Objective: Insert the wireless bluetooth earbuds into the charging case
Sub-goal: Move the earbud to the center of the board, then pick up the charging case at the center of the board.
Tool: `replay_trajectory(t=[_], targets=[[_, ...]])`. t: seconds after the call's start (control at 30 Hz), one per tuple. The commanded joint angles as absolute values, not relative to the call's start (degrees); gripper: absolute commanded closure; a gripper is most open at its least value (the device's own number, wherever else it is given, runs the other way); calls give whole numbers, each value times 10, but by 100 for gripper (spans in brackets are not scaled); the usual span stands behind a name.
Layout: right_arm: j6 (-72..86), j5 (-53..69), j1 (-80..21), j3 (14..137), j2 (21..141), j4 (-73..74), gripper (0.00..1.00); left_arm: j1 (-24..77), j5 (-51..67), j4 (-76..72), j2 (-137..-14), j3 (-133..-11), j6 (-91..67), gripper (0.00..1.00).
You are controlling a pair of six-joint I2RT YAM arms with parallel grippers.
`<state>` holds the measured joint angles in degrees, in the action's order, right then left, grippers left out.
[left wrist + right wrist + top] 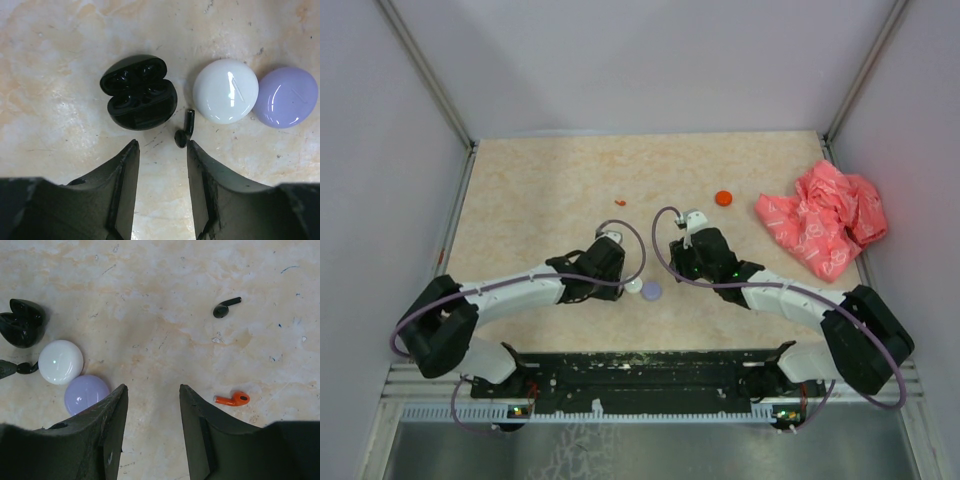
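An open black charging case (138, 92) lies on the table just ahead of my left gripper (161, 145), which is open and empty. A black earbud (184, 131) lies on the table, touching or nearly touching the tip of its right finger. My right gripper (152, 387) is open and empty over bare table. A second black earbud (226, 307) lies ahead of it to the right. An orange-red earbud (233, 399) lies just right of its right finger. In the top view both grippers (618, 272) (675, 258) hang low mid-table, and a red earbud (620, 201) lies farther back.
A white round disc (226, 91) and a lilac round disc (286, 97) sit side by side right of the black case; both also show in the top view (633, 285) (651, 291). A red disc (724, 198) lies further back. A crumpled pink-red bag (825, 220) lies at the right edge.
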<state>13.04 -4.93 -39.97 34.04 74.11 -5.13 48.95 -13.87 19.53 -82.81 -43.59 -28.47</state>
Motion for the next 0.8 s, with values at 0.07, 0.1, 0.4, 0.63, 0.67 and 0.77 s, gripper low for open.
replay_trajectory(t=[0.07,0.1,0.4,0.63,0.67,0.77], targets=[[125,-44,-396,348,742,-85,54,477,-133,206,-801,-465,-282,39],[125,-43,-396,349,742,-85,54,473,-133,202,-801,-468,-280,38],[124,-46,-396,348,744,-85,55,435,-119,215,-834,-496,-337,37],[123,-42,-396,349,750,-86,55,434,-109,204,-838,-480,-383,28],[123,-42,-396,349,750,-85,55,434,-103,197,-838,-477,-384,28],[121,-32,-396,346,743,-91,55,431,-101,184,-824,-459,-380,29]])
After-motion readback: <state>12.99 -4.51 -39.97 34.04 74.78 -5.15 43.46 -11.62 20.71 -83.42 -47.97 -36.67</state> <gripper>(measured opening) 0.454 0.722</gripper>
